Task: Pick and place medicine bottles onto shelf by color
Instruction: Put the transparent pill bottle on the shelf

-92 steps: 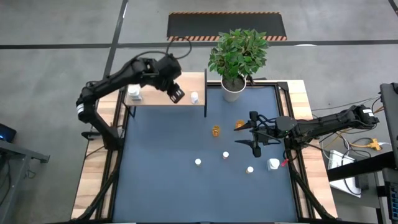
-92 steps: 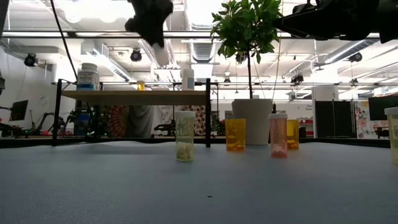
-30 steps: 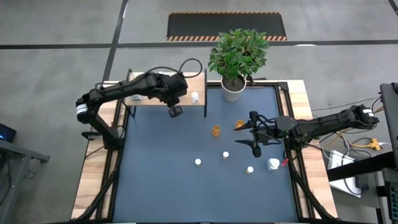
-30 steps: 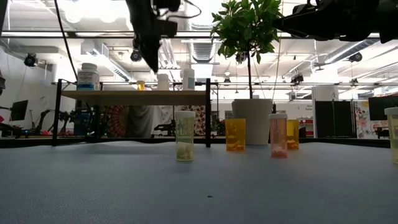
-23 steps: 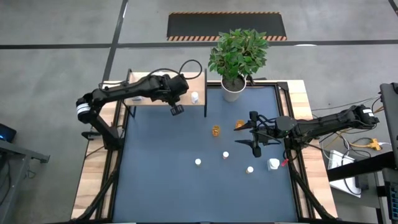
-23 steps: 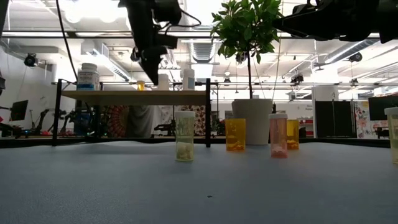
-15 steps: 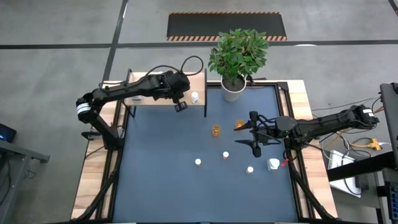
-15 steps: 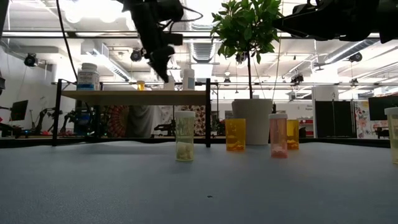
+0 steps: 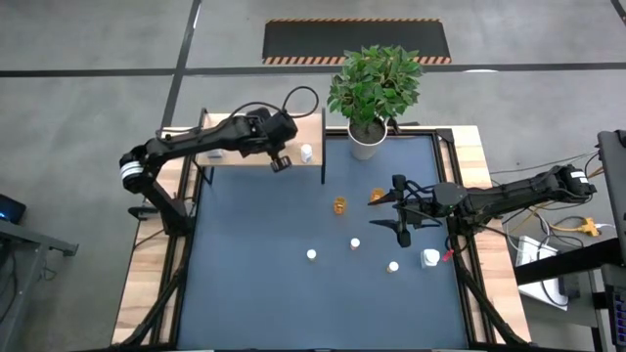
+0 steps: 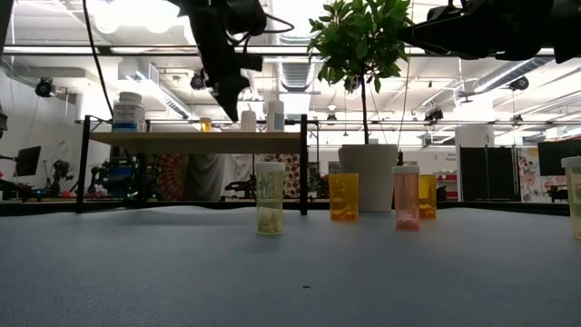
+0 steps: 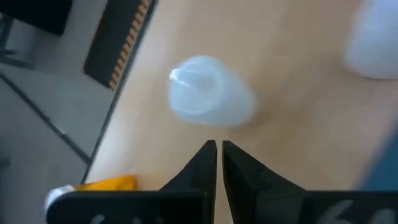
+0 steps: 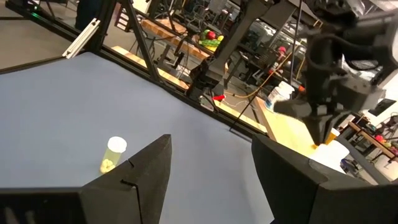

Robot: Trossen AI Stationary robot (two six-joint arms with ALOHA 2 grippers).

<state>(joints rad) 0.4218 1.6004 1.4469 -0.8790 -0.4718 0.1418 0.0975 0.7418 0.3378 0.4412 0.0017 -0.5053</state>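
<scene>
left end effector (image 9: pixel 278 164): fingers pressed together, empty, over the shelf (image 9: pixel 256 152) front edge | white medicine bottle (image 11: pixel 208 99) upright on the board just ahead | lift clear without clipping it (judgement) | right end effector (image 9: pixel 402 209): spread wide, empty, above the desk (image 9: pixel 245 254)

Blurred pale round-topped bottle (image 11: pixel 208 99) on the light wood shelf board (image 11: pixel 298 124), label unreadable; second whitish bottle (image 11: pixel 376 43) cut by the frame edge; translucent yellowish bottle (image 10: pixel 574 195) cut at the low view's right edge
</scene>
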